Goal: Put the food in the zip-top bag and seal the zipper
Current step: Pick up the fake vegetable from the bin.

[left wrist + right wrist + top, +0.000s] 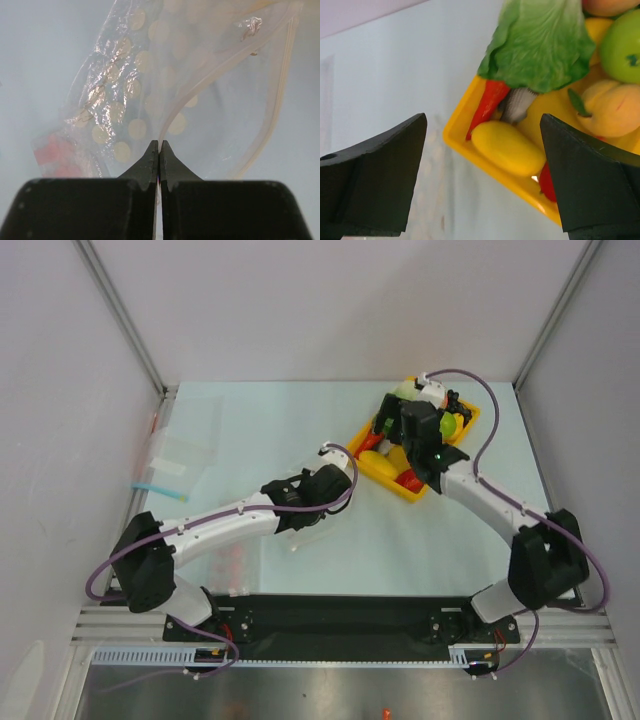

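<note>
Clear plastic zip-top bag is what my left gripper is pinching mid-table; my right gripper is hovering, spread wide, over the food in the yellow tray. Nothing looks bagged yet; the zipper is gaping unsealed.

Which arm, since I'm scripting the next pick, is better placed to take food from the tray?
Right. The right gripper is open just above the yellow tray of food; the left gripper is shut on the zip-top bag at its mouth.
</note>
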You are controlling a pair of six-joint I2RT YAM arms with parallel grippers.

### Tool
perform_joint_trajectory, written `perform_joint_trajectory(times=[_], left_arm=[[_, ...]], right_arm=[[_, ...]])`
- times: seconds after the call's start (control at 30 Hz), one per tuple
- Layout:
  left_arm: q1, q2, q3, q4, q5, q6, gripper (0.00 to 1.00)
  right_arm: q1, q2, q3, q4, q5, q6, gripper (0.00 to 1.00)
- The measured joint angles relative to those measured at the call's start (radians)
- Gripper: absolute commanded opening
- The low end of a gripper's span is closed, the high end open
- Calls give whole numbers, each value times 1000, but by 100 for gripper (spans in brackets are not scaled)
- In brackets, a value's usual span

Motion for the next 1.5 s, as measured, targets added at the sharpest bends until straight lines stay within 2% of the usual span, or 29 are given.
perform_joint_trajectory(times=[0.3, 0.5, 0.7, 1.0, 1.1, 1.13, 1.17, 1.23, 1.27, 1.33, 1.43, 1.5], left_arm=[[-5, 0, 0, 8, 9, 3, 0], [-6, 0, 0, 8, 19, 10, 0], [-6, 0, 0, 8, 27, 10, 0], [-8, 2, 0, 8, 32, 18, 0], [-9, 2, 0, 8, 32, 18, 0], [-9, 2, 0, 8, 32, 18, 1], [-10, 2, 0, 8, 32, 18, 0], [-10, 3, 0, 8, 32, 18, 0], [-10, 4, 0, 8, 32, 18, 0], [-10, 6, 0, 7, 32, 18, 0], [-10, 7, 0, 7, 32, 18, 0], [-10, 9, 0, 7, 32, 18, 0]], right_arm=[[-58, 421, 453, -206, 134, 32, 100], [-66, 641, 692, -340, 189, 57, 100], [-72, 719, 734, -423, 267, 64, 100], [-80, 721, 737, -481, 341, 60, 91], [-90, 721, 737, -497, 341, 61, 85], [-95, 721, 737, -501, 338, 61, 80], [-99, 721, 735, -501, 333, 60, 62], [-110, 716, 717, -489, 316, 52, 44], [-115, 712, 700, -476, 304, 51, 30], [-124, 696, 658, -451, 276, 46, 18], [-129, 655, 604, -416, 239, 28, 14], [-130, 610, 570, -404, 216, 8, 8]])
